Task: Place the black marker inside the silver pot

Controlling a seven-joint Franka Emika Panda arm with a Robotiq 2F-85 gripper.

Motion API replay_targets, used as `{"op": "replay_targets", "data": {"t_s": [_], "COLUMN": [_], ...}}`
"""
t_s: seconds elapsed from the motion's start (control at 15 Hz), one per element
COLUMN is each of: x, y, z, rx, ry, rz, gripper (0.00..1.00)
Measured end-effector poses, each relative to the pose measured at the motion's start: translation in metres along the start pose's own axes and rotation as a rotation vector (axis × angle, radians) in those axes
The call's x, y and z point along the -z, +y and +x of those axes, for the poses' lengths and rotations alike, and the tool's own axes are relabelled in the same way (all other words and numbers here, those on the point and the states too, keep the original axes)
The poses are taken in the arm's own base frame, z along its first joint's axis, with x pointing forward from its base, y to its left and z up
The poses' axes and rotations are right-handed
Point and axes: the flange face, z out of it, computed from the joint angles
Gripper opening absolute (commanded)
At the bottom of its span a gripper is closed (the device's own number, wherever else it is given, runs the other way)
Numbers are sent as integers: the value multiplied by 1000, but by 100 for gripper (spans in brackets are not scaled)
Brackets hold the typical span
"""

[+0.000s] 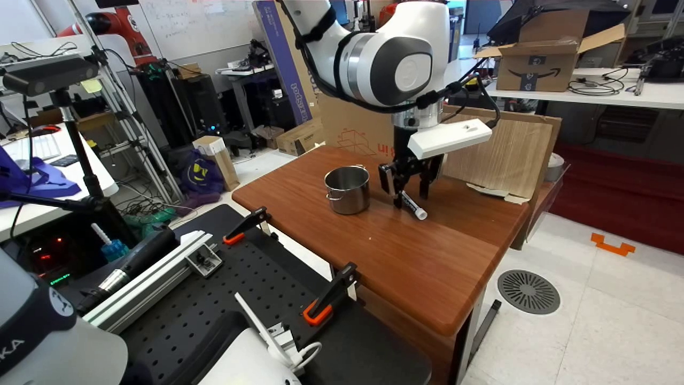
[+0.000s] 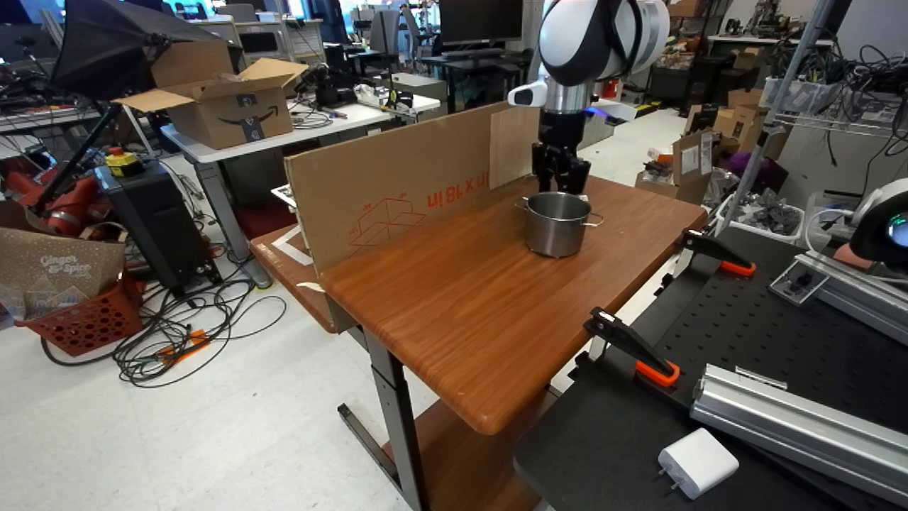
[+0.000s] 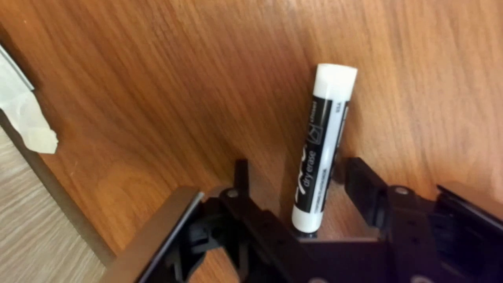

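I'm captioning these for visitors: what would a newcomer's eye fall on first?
Probably the white arm that hangs over the brown table, its open gripper astride the black marker lying there. Next, the silver pot, upright on that table near the gripper. Beyond, an open cardboard box sits on a white table.

Silver pot (image 1: 350, 197) and black marker (image 3: 322, 151) on brown table (image 1: 406, 256).

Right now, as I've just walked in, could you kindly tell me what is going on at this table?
A Franka arm holds its open tool low astride the black dry-erase marker, which lies on the wood-topped table. The tool has not gripped it yet. The two-handled silver pot stands upright on the same table, apart from the marker, which is not yet inside.
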Motion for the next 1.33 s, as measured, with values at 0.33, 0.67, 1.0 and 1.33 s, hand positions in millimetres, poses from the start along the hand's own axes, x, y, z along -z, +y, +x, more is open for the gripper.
{"op": "replay_targets", "data": {"t_s": [0.33, 0.67, 1.0, 1.33], "x": [4, 5, 16, 56], "y": [5, 5, 9, 1], "z": [1, 2, 0, -18], "rx": [-9, -19, -49, -74], "ry": [3, 5, 34, 178], "rz": [-13, -20, -37, -54], "gripper": [1, 5, 5, 5]}}
